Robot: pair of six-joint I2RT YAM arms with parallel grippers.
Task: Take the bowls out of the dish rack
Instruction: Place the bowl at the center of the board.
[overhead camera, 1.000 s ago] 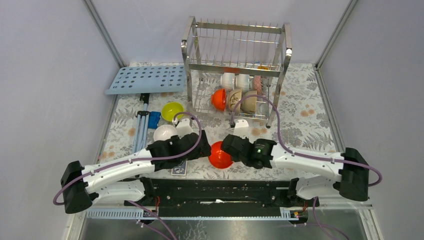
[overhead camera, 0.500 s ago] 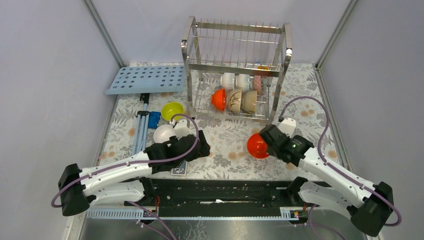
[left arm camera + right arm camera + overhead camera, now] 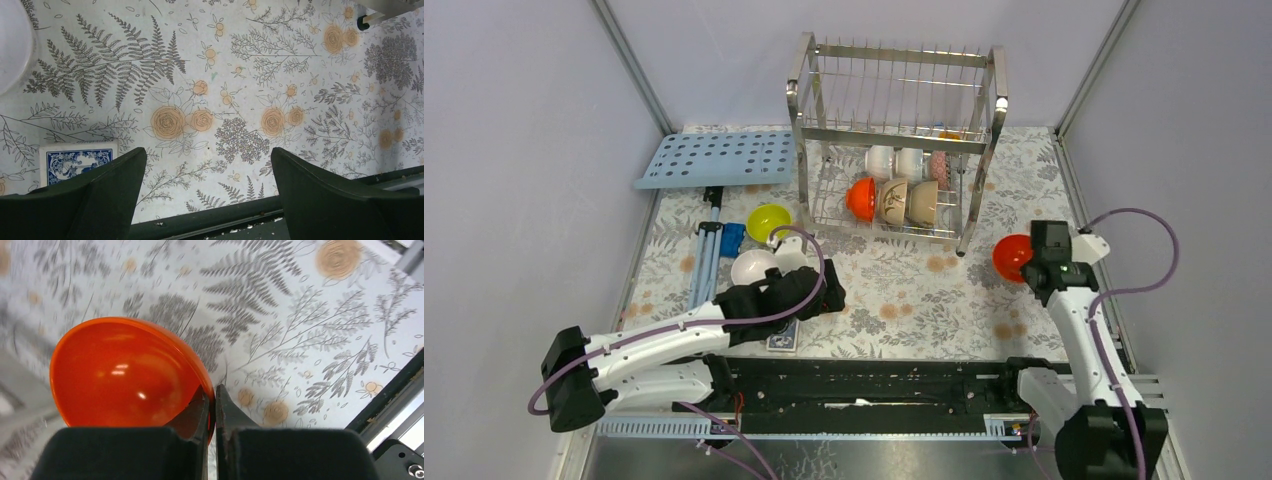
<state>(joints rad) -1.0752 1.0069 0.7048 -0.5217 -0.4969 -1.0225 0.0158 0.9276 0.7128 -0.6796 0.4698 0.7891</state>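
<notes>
1. Two bowls are seen standing on the flowered tablecloth (image 3: 894,285) to the left of the dish rack (image 3: 894,130): a yellow-green bowl (image 3: 769,221) and, nearer the arms, a white bowl (image 3: 753,266).
2. A third bowl, the orange-red bowl (image 3: 120,372), is out of the rack but not yet set down. It is held over the cloth to the right of the rack, near the right edge of the table.
3. Six bowls are counted on the lower tier of the rack. In the front row an orange-red one (image 3: 861,198) and two beige ones (image 3: 891,200) (image 3: 922,202) are set on edge. Behind them two white ones (image 3: 880,160) (image 3: 909,162) and a dark speckled one (image 3: 939,165) are seen. The upper tier is seen to hold no bowls.
4. The task is therefore judged to be about a third done, with the held bowl to be put down and six to be fetched.
5. The right gripper (image 3: 214,392) is pressed together on the rim of the held bowl, one finger inside and one outside. The bowl is tilted, its hollow facing the wrist camera. Whether it touches the cloth cannot be told.
6. The left gripper (image 3: 207,155) is spread wide with nothing between its fingers. It is held over bare cloth, with a pack of cards (image 3: 75,162) just beside its one finger.
</notes>
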